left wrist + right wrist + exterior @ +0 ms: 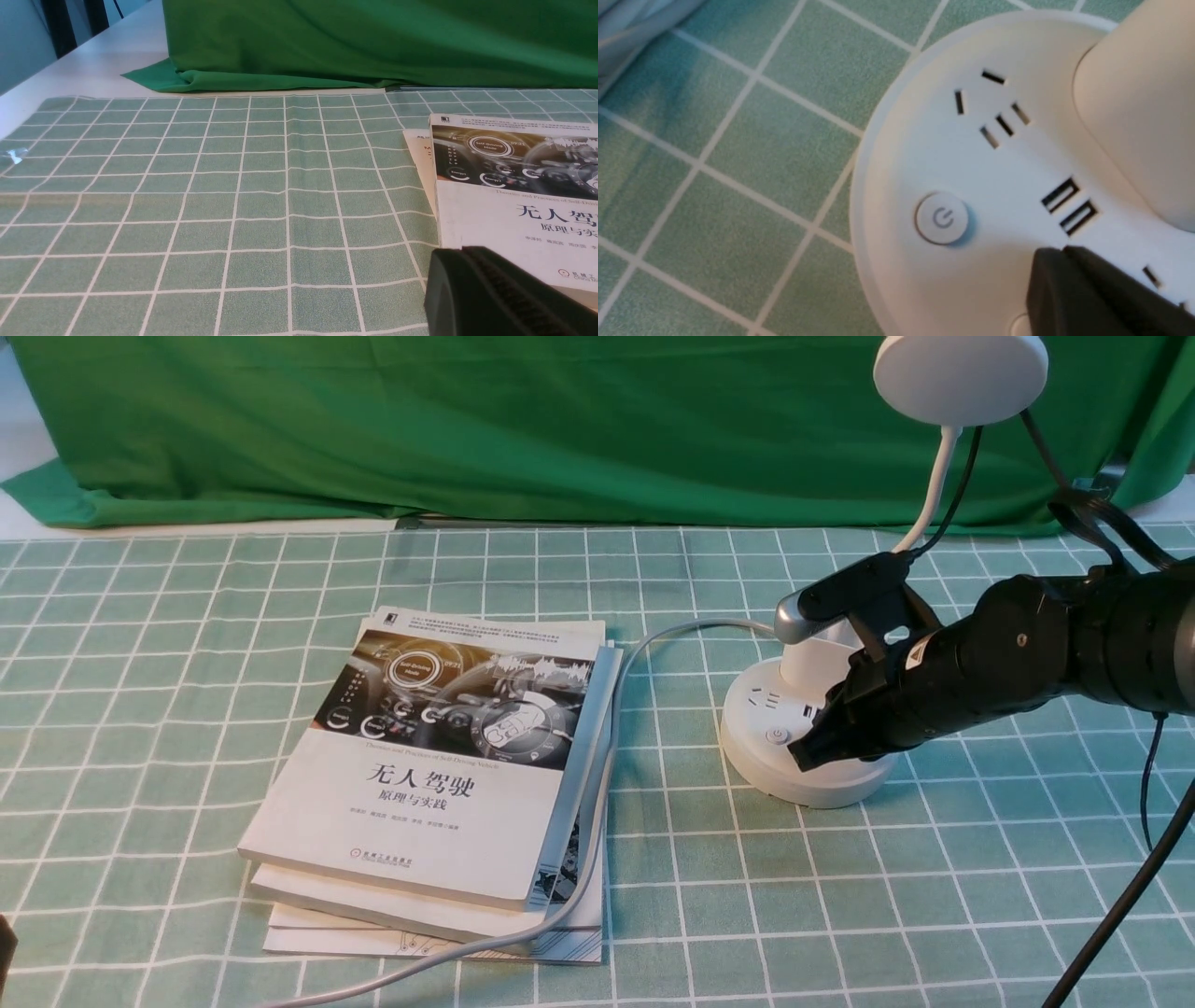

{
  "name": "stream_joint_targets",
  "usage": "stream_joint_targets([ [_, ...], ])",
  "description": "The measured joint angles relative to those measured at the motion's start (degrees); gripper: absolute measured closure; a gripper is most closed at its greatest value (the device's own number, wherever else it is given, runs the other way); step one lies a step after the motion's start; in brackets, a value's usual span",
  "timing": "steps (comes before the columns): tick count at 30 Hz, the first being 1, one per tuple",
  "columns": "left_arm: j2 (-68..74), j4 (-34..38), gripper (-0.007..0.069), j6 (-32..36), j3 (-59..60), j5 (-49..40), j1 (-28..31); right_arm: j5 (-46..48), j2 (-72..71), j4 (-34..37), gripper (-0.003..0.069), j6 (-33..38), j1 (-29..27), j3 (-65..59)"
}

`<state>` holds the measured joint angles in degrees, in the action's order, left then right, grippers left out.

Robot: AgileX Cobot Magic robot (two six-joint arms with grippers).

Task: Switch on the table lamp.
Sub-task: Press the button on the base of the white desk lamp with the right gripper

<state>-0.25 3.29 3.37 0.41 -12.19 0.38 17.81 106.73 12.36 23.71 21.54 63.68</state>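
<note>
The white plastic disc-headed table lamp [766, 775] stands right of centre on the green checked bench [840, 915]. The right tool [801, 751], closed and empty, hangs over the lamp's base beside the round power button [943, 218]. The pressing step seems at hand: shift onto the button, then push down.

Top book [420, 793] cover reads "无人驾驶", "原理与实践" and "Self-Driving Mode". The table lamp [758, 761] button [942, 218] bears a power symbol.

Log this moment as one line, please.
right gripper: jaws shut over white plastic table lamp base | left gripper: jaws shut, away from lamp
</note>
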Motion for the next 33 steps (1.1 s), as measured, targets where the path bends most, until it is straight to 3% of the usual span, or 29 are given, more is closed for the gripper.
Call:
stream_joint_targets([
  [33, 0.0, 0.0, 0.0603, 0.0, 0.0, 0.0, 0.0, 3.53, -1.4, -0.24, 0.0629, -1.36, -0.58, -0.37],
])
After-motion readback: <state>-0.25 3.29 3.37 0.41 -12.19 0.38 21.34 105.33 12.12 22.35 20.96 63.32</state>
